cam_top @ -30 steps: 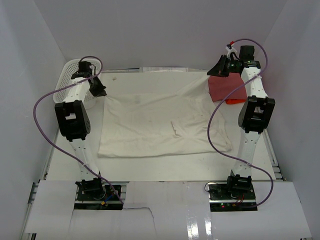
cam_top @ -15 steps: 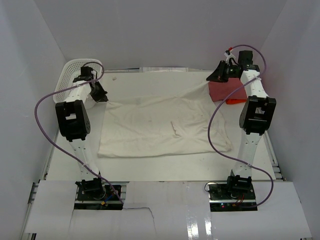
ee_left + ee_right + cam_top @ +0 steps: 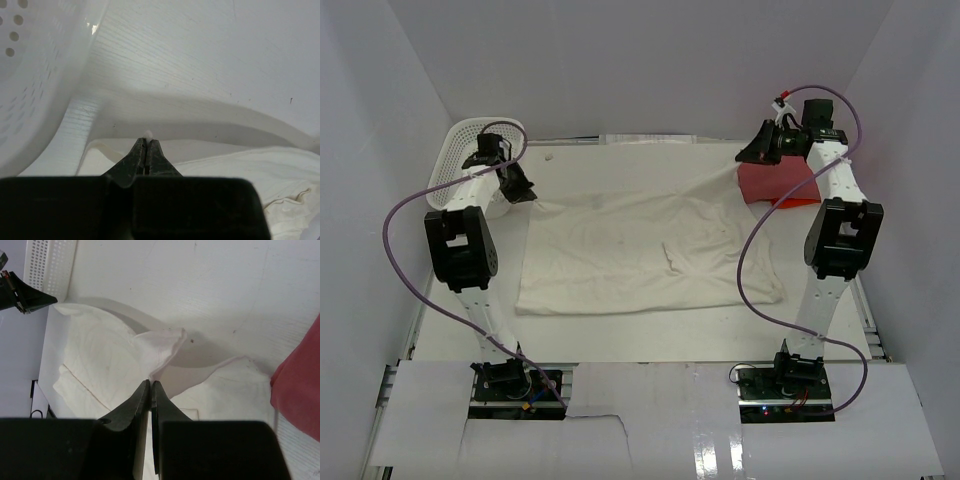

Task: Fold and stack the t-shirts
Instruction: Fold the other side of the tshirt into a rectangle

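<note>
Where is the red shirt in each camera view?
Top external: red shirt at the far right of the table.
Left wrist: not in it.
Right wrist: red shirt at the right edge.
Shared landmark: the white shirt, seen in all three.

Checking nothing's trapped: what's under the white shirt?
Under the white shirt, bare table shows beneath the far edge lifted by the left fingers and right fingers. Beneath the flat part is covered.

White table (image 3: 640, 330) bears a cream t-shirt (image 3: 640, 255), red t-shirt (image 3: 775, 183) — and mesh basket (image 3: 470, 135).
</note>
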Available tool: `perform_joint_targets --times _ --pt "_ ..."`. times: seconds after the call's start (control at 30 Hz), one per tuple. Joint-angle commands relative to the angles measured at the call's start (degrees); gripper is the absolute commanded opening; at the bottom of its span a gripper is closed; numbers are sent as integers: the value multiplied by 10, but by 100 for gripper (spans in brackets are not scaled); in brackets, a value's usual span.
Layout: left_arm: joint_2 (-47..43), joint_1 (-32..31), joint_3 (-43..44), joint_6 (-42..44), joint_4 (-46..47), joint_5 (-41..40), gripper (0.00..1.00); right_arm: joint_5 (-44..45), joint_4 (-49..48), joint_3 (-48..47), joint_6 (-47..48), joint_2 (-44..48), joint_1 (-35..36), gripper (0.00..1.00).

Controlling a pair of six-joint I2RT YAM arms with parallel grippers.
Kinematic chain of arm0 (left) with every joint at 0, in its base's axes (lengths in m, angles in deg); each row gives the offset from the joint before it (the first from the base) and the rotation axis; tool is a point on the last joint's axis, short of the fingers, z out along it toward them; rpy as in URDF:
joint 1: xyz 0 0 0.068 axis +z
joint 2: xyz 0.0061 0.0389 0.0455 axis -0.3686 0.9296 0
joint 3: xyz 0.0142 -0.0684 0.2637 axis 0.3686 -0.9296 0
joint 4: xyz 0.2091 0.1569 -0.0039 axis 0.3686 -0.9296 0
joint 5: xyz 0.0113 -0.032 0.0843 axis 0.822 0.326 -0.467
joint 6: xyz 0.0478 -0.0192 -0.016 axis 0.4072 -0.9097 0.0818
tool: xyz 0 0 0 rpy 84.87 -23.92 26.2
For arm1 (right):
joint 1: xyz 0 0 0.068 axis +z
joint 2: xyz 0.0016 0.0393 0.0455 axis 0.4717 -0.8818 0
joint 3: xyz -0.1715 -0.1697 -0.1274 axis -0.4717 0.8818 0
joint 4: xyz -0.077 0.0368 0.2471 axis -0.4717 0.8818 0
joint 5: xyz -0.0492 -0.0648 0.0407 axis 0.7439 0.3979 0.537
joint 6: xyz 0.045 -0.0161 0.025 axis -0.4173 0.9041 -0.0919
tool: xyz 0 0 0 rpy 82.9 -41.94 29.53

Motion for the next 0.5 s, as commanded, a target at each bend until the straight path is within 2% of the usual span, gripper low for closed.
perform_joint_targets --times 0.0,0.47 --pt "-56 3 -6 6 22 12 0 -6 -4 28 18 39 -6 8" --pt "-125 7 -82 3 41 -1 0 11 -14 129 33 114 -6 8"
